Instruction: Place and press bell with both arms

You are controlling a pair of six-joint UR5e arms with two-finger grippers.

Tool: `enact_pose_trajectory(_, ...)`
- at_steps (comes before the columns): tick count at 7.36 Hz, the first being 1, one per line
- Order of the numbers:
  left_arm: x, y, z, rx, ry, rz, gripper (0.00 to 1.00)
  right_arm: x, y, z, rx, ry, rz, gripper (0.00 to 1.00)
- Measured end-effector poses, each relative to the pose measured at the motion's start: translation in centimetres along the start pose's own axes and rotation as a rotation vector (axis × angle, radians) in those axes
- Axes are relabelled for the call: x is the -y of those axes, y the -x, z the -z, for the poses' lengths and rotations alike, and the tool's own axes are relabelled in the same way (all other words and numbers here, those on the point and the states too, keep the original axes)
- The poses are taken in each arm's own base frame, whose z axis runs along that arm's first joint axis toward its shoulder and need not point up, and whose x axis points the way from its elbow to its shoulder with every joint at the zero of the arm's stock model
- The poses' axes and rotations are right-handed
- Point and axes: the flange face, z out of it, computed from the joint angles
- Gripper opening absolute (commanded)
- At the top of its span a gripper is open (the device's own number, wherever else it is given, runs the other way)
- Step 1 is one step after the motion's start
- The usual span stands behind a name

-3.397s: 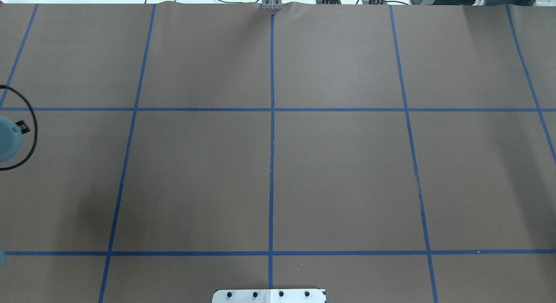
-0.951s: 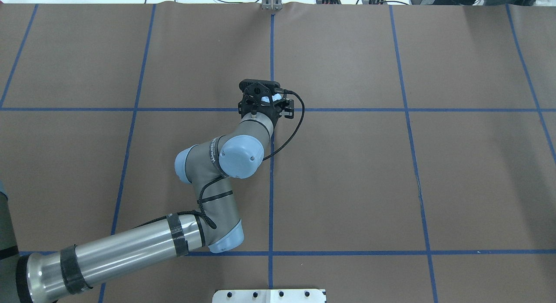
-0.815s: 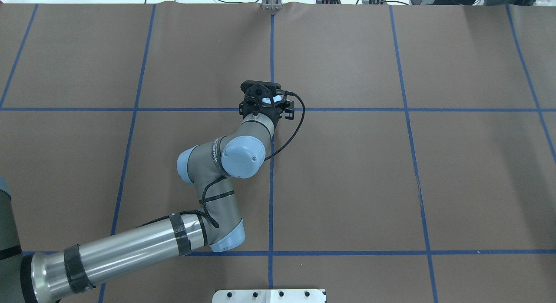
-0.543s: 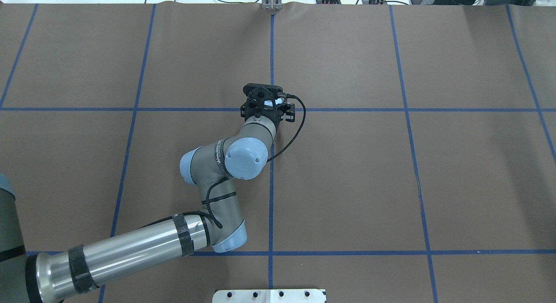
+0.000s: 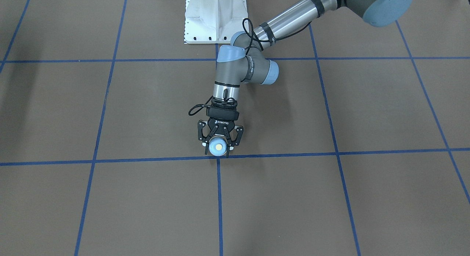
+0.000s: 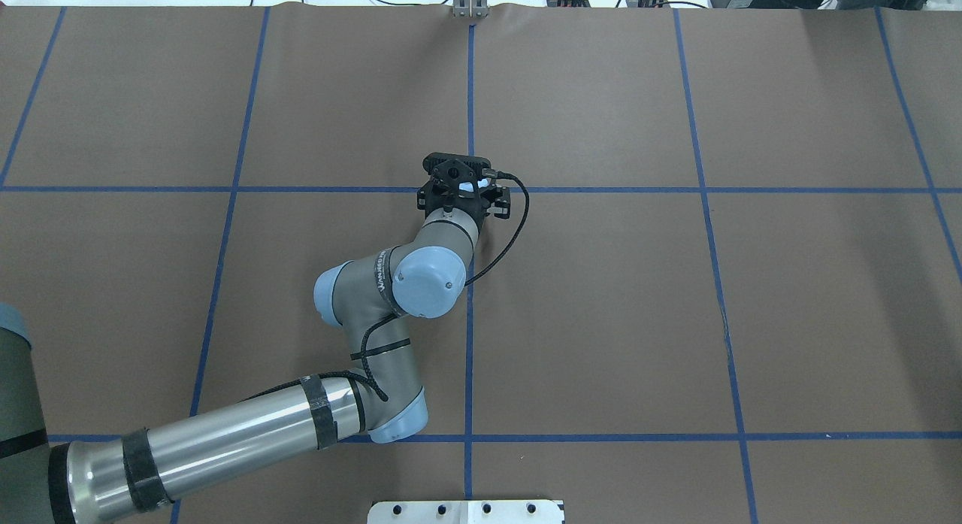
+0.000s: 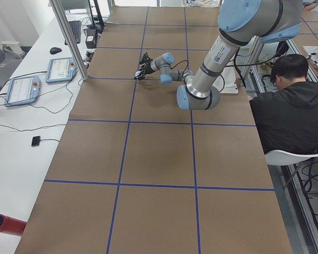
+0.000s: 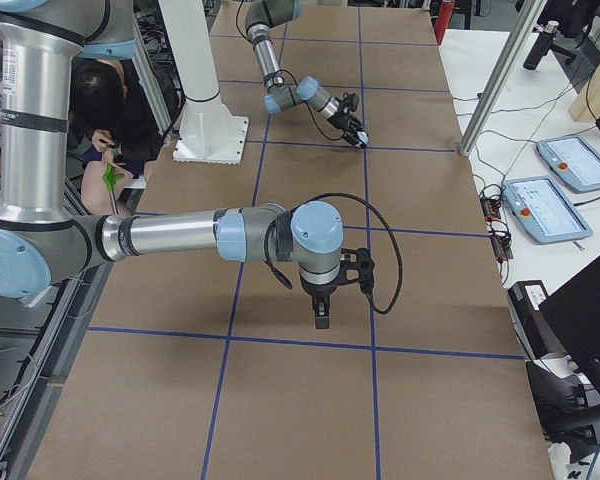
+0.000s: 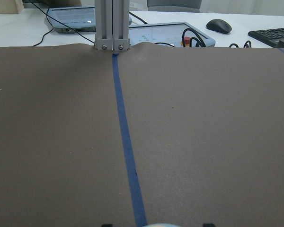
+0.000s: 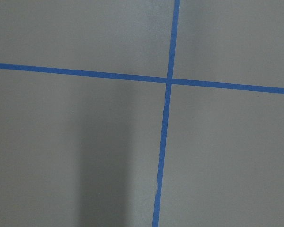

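Note:
The light-blue bell (image 5: 217, 146) with its cream button sits between the fingers of my left gripper (image 5: 218, 149), which is shut on it. They are at the centre of the table, at the crossing of two blue tape lines. The bell is at or just above the surface; I cannot tell if it touches. From overhead the left gripper (image 6: 459, 180) hides most of the bell. The bell's top shows at the bottom edge of the left wrist view (image 9: 163, 225). My right gripper (image 8: 322, 318) hangs high over the robot's right part of the table, fingers down. I cannot tell whether it is open.
The white pedestal (image 5: 214, 17) stands at the robot's side of the table. A metal post (image 6: 470, 1) is clamped at the far edge. A seated operator (image 7: 291, 106) is beside the pedestal. Tablets (image 7: 63, 69) lie on the side bench.
The left arm has swung in from the left edge to the table's centre with the bell. Over the last second it has sunk lower and drifted slightly right.

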Motion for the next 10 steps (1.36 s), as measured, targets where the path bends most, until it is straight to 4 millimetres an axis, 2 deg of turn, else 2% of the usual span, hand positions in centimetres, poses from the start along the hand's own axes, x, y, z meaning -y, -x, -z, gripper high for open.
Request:
enact_pose_trajectory(1, -0.3, -0.1, 0.0, 0.003, -0.003, -0.002, 0.0, 0.0, 0.0, 0.0, 0.0, 0.0, 0.0, 1.0)
enact_pose_trajectory(2, -0.5, -0.1, 0.0, 0.006, -0.005, -0.003, 0.04, 0.0, 0.0, 0.0, 0.0, 0.0, 0.0, 1.0)
enact_pose_trajectory(4, -0.7, -0.1, 0.0, 0.008, -0.003, -0.005, 0.74, 0.0, 0.0, 0.0, 0.0, 0.0, 0.0, 1.0)
enact_pose_trajectory(5, -1.0, -0.4, 0.1, 0.004, -0.001, -0.005, 0.79, 0.0, 0.0, 0.0, 0.0, 0.0, 0.0, 1.0)
enact_pose_trajectory(6, -1.2, -0.8, 0.3, -0.002, 0.002, -0.004, 1.0, 0.0, 0.0, 0.0, 0.0, -0.001, 0.001, 1.0)
enact_pose_trajectory(9, -0.8, -1.3, 0.7, -0.015, 0.0, 0.002, 1.0, 0.1, 0.2, 0.2, 0.0, -0.004, 0.004, 1.0)
enact_pose_trajectory(10, 0.4, -1.5, 1.0, -0.028, -0.005, 0.001, 1.0, 0.2, 0.3, 0.3, -0.001, -0.007, 0.007, 1.0)
